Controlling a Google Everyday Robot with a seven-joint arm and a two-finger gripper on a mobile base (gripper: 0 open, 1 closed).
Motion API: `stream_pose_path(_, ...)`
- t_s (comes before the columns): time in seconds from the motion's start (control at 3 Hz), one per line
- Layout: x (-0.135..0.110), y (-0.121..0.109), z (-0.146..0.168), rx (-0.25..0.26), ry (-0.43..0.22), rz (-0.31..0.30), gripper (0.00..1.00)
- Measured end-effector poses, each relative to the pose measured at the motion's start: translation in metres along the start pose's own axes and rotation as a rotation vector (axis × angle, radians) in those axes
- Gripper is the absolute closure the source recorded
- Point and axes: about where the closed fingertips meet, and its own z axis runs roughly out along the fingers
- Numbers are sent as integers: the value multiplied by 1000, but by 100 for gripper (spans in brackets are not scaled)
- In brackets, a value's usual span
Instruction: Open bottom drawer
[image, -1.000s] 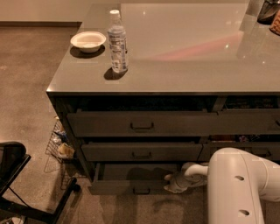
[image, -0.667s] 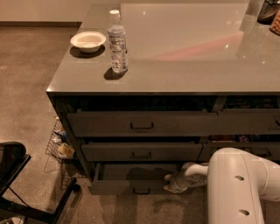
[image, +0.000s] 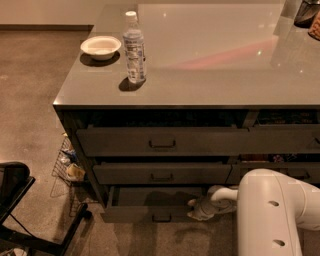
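Observation:
The bottom drawer (image: 150, 212) is the lowest, slim-fronted dark-grey drawer of the left stack. It stands pulled out, and its flat dark inside shows. Its small rectangular handle (image: 161, 218) sits at the centre of the front. My gripper (image: 196, 208) is low at the right end of the drawer front, at the end of my white arm (image: 272, 215). It is right of the handle and close against the drawer's front edge.
Two taller drawers (image: 160, 142) sit above, slightly ajar. A water bottle (image: 134, 49) and a white bowl (image: 101, 47) stand on the grey counter (image: 210, 60). A wire basket (image: 67, 167) and a black chair base (image: 20, 210) are on the floor at left.

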Motion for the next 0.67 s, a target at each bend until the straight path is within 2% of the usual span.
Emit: stream_pose_path(0.67,0,0,0,0,0,0,100)
